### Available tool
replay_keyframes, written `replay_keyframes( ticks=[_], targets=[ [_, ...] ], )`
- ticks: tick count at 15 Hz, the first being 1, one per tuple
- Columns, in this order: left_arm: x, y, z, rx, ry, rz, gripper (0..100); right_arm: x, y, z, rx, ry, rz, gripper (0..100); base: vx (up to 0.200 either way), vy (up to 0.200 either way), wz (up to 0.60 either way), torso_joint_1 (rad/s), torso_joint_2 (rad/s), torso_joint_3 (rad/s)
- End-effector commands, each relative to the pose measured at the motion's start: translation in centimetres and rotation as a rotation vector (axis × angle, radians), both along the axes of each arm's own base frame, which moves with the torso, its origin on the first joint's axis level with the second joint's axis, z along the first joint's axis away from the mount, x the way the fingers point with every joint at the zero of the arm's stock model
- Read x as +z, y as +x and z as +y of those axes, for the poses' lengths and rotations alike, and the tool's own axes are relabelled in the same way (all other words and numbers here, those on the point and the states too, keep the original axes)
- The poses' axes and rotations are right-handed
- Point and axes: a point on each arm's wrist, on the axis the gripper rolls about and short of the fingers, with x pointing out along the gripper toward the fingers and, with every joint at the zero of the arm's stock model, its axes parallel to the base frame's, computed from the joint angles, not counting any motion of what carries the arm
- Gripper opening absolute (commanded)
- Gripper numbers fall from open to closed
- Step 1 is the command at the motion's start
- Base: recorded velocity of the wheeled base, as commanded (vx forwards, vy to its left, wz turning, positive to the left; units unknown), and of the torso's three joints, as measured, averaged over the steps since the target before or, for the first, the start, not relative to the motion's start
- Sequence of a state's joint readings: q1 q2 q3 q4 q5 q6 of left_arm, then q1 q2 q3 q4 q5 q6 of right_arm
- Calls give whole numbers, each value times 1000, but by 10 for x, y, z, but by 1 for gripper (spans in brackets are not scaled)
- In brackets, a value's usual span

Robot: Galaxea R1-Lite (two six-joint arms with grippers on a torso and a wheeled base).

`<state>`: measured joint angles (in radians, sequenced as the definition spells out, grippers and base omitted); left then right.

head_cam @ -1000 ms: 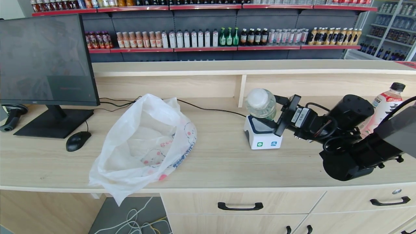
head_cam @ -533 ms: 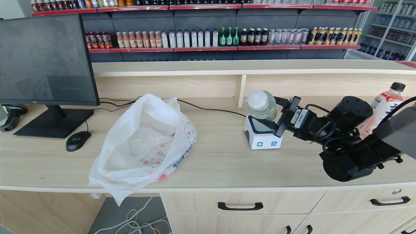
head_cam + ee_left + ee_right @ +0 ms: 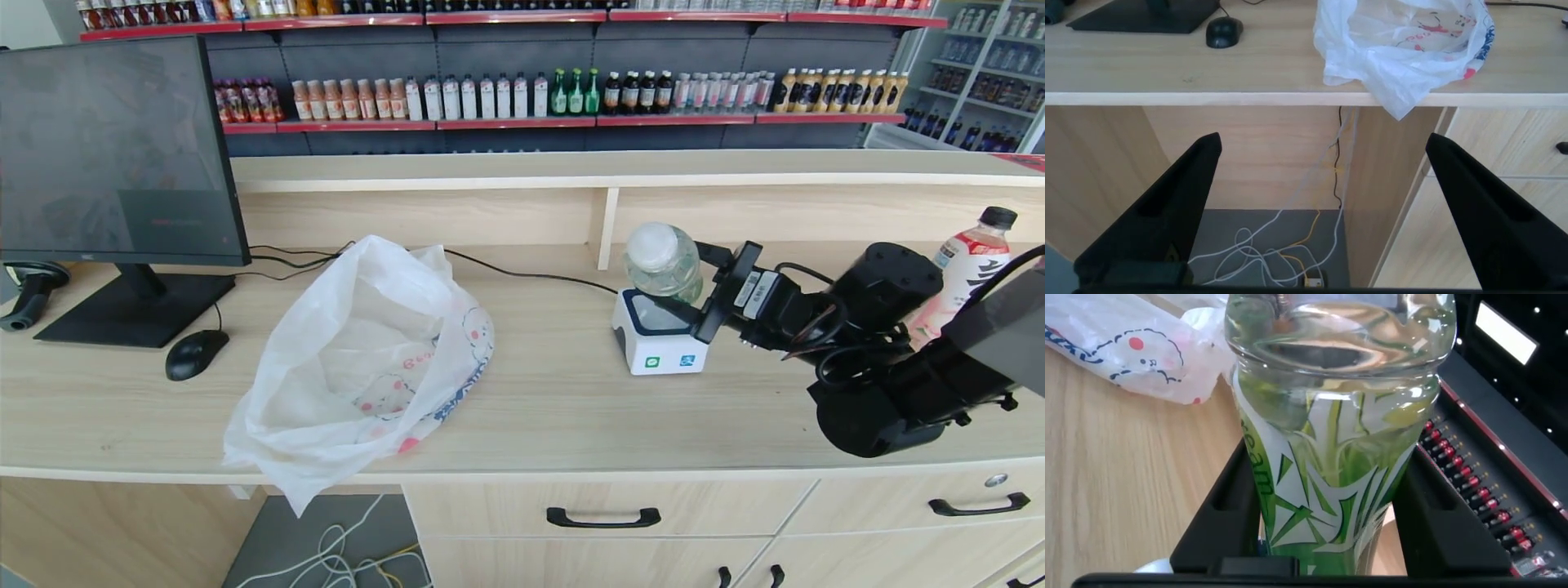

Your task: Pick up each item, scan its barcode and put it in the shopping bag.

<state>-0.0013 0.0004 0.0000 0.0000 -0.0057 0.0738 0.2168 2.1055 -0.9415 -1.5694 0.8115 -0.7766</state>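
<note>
My right gripper [image 3: 684, 276] is shut on a clear bottle with a green label [image 3: 662, 261], holding it cap up just above the white scanner box [image 3: 658, 346] on the counter. In the right wrist view the bottle [image 3: 1331, 457] sits between the black fingers [image 3: 1221, 514], its bottom end pointing away. The white plastic shopping bag [image 3: 367, 359] lies open at the counter's middle-left, and is seen again as the bag [image 3: 1404, 41]. My left gripper [image 3: 1323, 212] hangs open and holds nothing, below the counter's front edge. A pink-labelled bottle with a black cap [image 3: 963, 265] stands at the far right.
A monitor [image 3: 114, 155], a mouse [image 3: 194, 353] and a handheld scanner [image 3: 28, 294] stand at the left. A black cable [image 3: 531, 276] runs along the back of the counter. Drawers with black handles [image 3: 602, 518] lie below the front edge. Loose cables [image 3: 1282, 253] lie on the floor.
My right gripper has shifted slightly to the right with the bottle, still above the scanner box. The bag and the left gripper have stayed put.
</note>
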Motion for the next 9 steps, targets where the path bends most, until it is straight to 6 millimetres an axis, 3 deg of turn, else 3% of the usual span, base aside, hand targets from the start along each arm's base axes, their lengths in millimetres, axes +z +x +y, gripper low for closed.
replay_keyframes(
  ticks=[1, 6, 9],
  targets=[
    [0, 0, 0, 1, 0, 0, 100, 3, -3, 0, 3, 1, -5, 0, 0, 0, 0, 0, 0, 0],
    [0, 0, 0, 3, -48, 3, 100, 18, -48, -9, -87, 93, 112, 0, 0, 0, 0, 0, 0, 0],
    [0, 0, 0, 3, -48, 3, 100, 41, -65, -10, -68, 169, 122, 0, 0, 0, 0, 0, 0, 0]
  ],
)
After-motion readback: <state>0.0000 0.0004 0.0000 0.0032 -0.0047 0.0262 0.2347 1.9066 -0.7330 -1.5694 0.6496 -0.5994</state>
